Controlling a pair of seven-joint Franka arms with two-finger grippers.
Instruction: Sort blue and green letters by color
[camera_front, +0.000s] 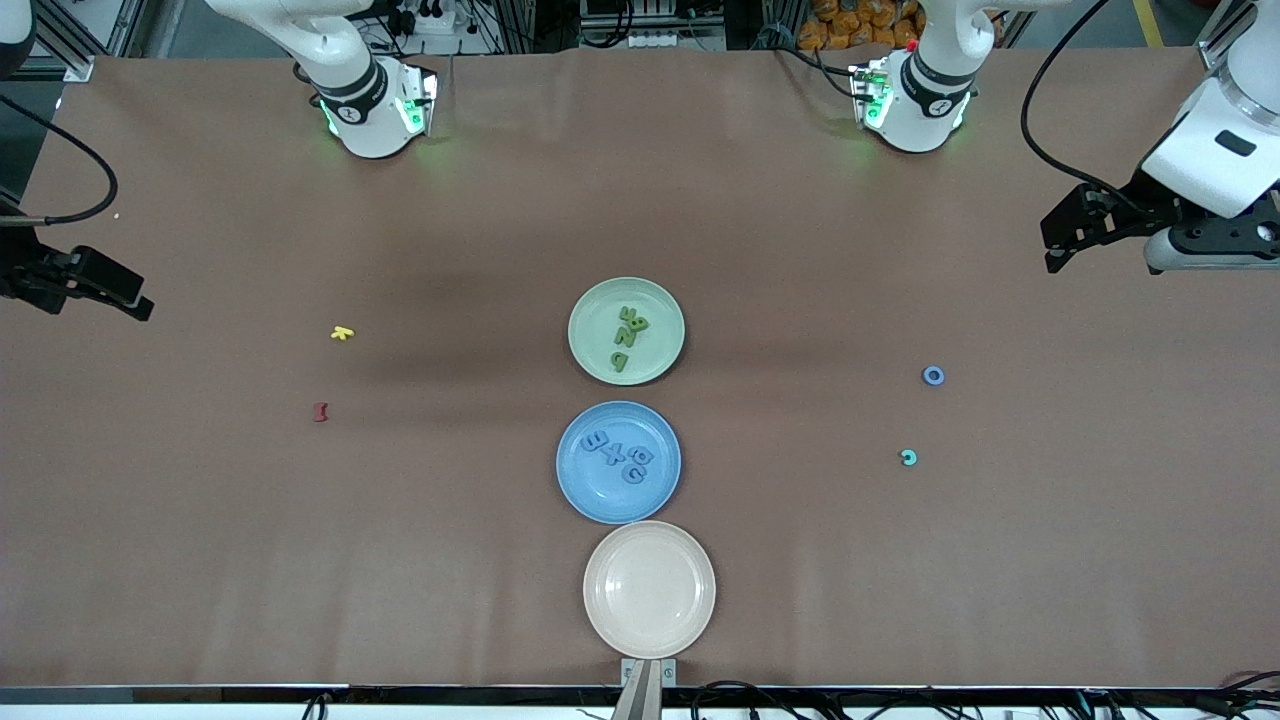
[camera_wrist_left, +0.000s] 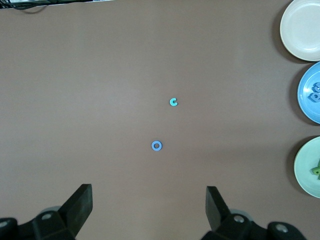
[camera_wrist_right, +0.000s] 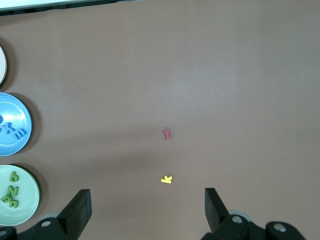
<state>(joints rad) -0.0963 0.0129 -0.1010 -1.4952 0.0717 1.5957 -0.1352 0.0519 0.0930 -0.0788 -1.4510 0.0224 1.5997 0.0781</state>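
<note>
- Your left gripper (camera_wrist_left: 149, 210), jaws apart and empty, hangs over the left arm's end of the table; the blue ring letter (camera_front: 933, 376) lies loose nearest it, the teal letter (camera_front: 908, 458) just nearer the front camera.
- The blue plate (camera_front: 618, 505) sits mid-table, with bare tabletop between.
- Your right gripper (camera_wrist_right: 147, 209) waits, jaws apart.

I read no printed labels or brands, only the toy letters themselves: a blue O (camera_front: 933, 375) and teal C (camera_front: 908, 458) on the table (camera_front: 200, 550), a yellow K (camera_front: 342, 333), a dark red I (camera_front: 320, 411).
</note>
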